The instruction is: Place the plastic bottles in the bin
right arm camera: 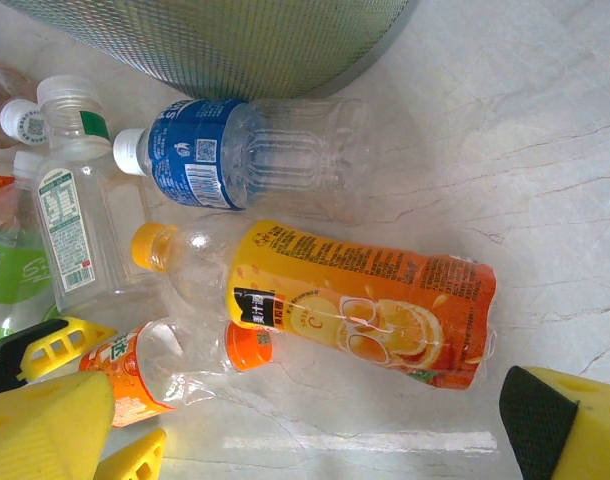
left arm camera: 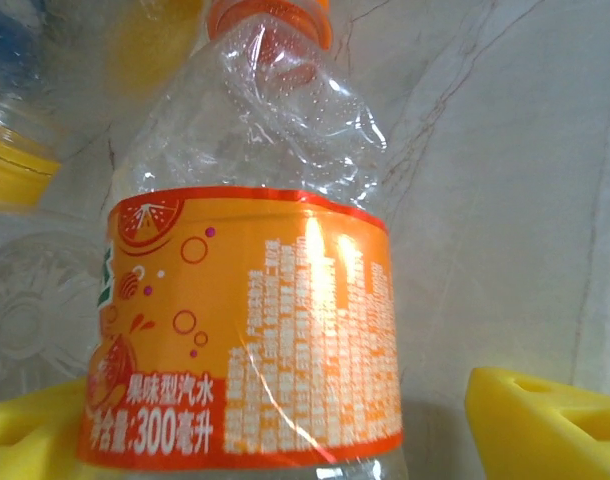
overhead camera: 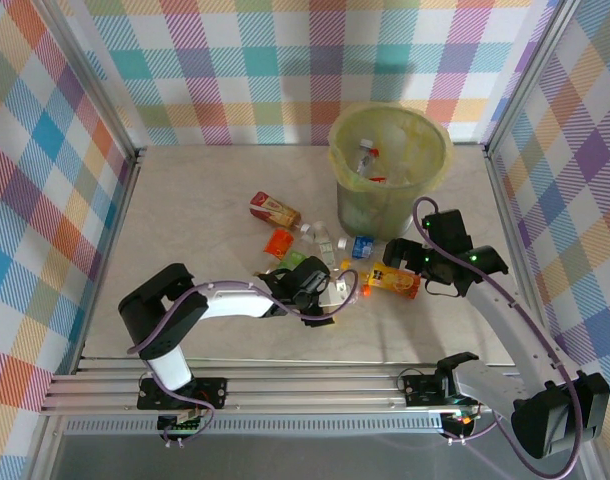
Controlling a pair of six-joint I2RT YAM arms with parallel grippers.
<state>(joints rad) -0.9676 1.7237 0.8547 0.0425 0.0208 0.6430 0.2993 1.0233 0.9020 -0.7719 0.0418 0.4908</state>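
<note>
We show plastic bottles [overhead camera: 275, 210] loose on the table [overhead camera: 185, 200] near the base of the bin [overhead camera: 385, 212], which holds a few more; the left gripper [overhead camera: 333, 292] sits low among the loose ones and the right gripper is higher up.

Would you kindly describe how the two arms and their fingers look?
Both the left arm and right arm have white links with black joints, and purple cables loop along them. Small green lights glow on the right wrist. The fingers are yellow with cut-out slots.
</note>
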